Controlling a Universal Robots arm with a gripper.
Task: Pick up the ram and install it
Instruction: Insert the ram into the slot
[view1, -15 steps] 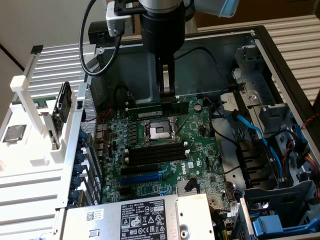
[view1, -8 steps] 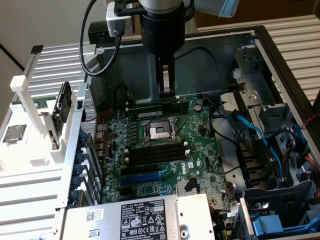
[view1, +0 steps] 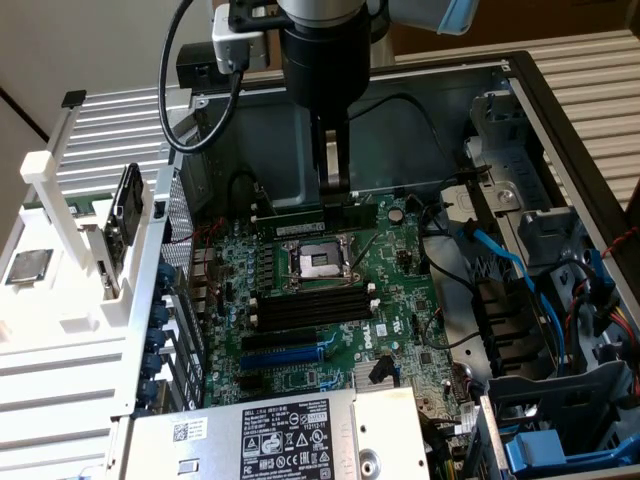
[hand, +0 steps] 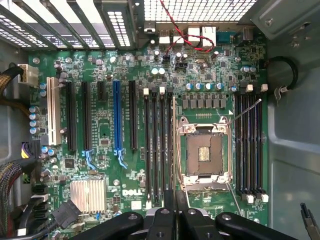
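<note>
Exterior view: the arm (view1: 320, 50) reaches straight down into the open computer case (view1: 520, 80), and the gripper (view1: 335, 185) has its fingers pinched together on the upper edge of the ram (view1: 315, 215). The ram is a green stick with a white sticker facing the camera. It is held in the air on the near side of the empty CPU socket (view1: 318, 262) and runs parallel to the four black memory slots (view1: 310, 305) on the socket's near side. Its lower edge hangs above the motherboard (view1: 400, 300).

On the exterior view's left a white fixture (view1: 60, 250) holds a square silver processor chip (view1: 27, 265). A Dell-labelled power supply (view1: 290, 435) lies at the front of the case, and a blue cable (view1: 500, 250) runs along the drive bays on the exterior view's right.

From the wrist view the ram (hand: 174, 150) shows as a thin edge leading away from the gripper (hand: 174, 205), lined up between the bank of black memory slots (hand: 157, 145) and the CPU socket (hand: 204, 150). A blue expansion slot (hand: 116, 117) and a silver heatsink (hand: 90, 194) sit farther off on the motherboard (hand: 200, 75).
</note>
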